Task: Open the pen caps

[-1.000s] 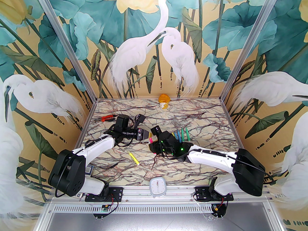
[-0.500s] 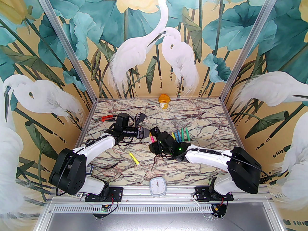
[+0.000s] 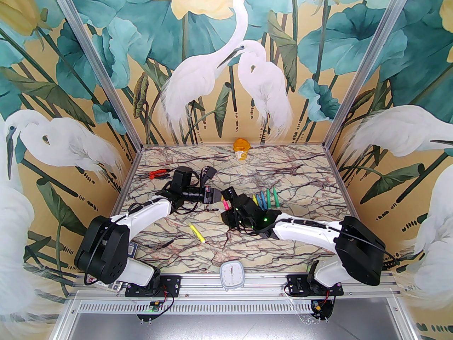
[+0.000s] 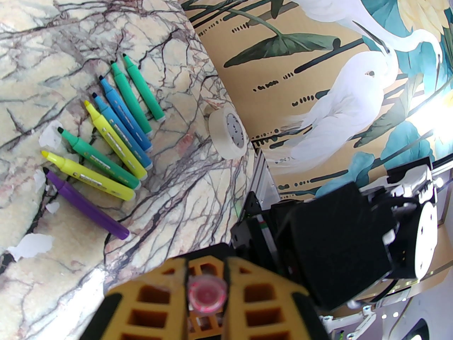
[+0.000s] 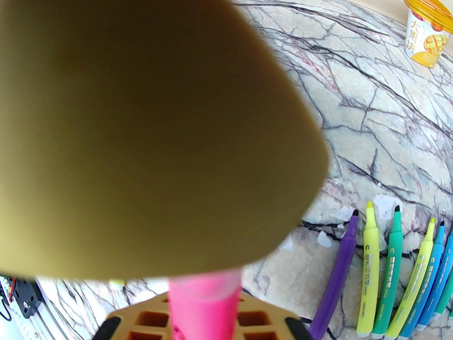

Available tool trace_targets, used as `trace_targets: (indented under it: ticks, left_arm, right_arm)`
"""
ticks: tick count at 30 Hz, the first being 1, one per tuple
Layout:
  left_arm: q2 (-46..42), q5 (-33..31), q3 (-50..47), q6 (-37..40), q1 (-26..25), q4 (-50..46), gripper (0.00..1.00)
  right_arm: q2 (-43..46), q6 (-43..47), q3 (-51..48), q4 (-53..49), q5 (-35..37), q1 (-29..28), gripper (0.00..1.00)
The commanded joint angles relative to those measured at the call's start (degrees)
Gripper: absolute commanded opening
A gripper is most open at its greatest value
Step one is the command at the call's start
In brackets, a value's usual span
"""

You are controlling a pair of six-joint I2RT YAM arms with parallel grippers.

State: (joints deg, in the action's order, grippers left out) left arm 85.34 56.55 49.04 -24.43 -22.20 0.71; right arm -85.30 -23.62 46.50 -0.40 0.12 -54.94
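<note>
- The worktop (image 3: 300, 175) carries a row of opened pens (image 4: 116, 143): eight of them lie side by side with bare tips, in purple, yellow, green and blue. Every place below is given from that row.
- Both arms meet just left of the row and above the worktop, wrist to wrist, closer than they were a second ago.
- The left fingers (image 4: 148, 303) are clenched on one end of the pink pen (image 5: 203, 303). Seen end-on from the left wrist, that end is a pink disc with a clear rim, so it is probably the cap end.
- The right fingers (image 5: 148, 319) have just clamped down on the pink barrel. A second ago they stood partly apart, and now they grip it firmly.
- The pink pen is therefore held at both ends, in the air just left of the row. The two-handed hold looks complete, and the likely next step is a straight pull apart along the pen to free its cap.
- From the right wrist the left fingers sit so near the lens that they blur. The joint between cap and barrel is hidden, and I cannot tell whether it has begun to part.
- A single yellow pen (image 3: 196, 233) lies left of the row and nearer the arm bases. I cannot tell whether it is capped.
- The smallest things are pale, torn scraps (image 4: 49, 138) at the tips of the row, probably bits of paper or tape.
</note>
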Motion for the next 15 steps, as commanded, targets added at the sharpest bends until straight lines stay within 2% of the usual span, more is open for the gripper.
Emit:
trace_targets:
  ticks: [1, 8, 15]
  left_arm:
    - [1.2, -5.3, 2.2, -2.4, 2.3, 0.8, 0.01]
    - [1.0, -5.5, 0.4, -6.4, 6.5, 3.4, 0.0]
    - [0.5, -6.8, -0.1, -7.3, 7.9, 3.4, 0.0]
  right_arm:
    - [2.3, 2.5, -2.1, -4.2, -1.7, -0.7, 0.0]
    - [2.5, 3.9, -3.1, -4.6, -3.1, -1.1, 0.0]
    - [2.0, 4.4, -3.2, -4.1, -3.2, -1.2, 0.0]
